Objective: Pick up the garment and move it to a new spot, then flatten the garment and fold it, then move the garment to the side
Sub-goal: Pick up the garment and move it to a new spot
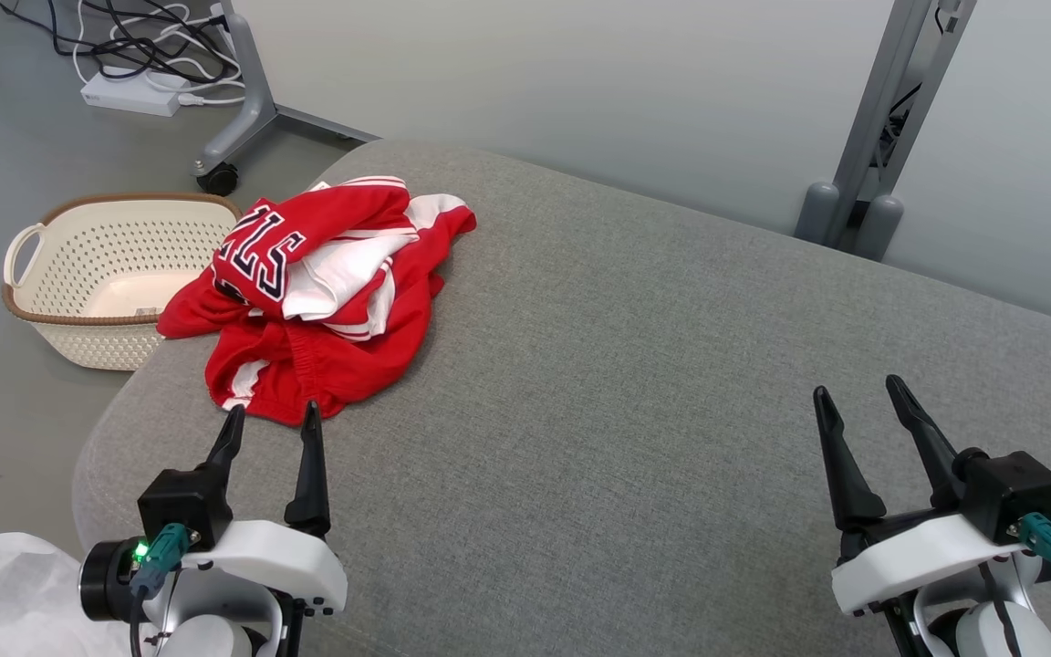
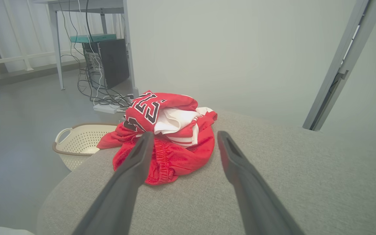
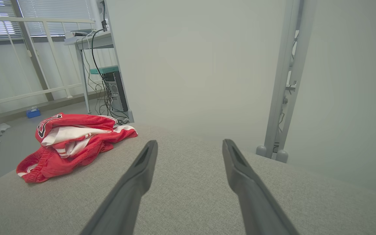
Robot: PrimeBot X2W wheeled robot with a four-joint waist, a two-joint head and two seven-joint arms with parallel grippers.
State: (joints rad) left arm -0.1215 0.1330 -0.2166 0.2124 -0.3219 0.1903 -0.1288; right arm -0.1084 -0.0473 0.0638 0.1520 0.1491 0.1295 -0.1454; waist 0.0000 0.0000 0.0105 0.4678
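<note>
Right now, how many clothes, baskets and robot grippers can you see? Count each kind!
Red and white garment: 1
Cream basket: 1
Grippers: 2, the left gripper and the right gripper, both open
Total: 4

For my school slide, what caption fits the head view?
Crumpled red garment on the grey couch, left gripper open close by it, right gripper open farther off.

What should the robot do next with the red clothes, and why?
Probably ease the left gripper forward and down onto the red garment: its open jaws hover short of the crumpled heap's near edge, while the right gripper is far across the grey cushion.
</note>
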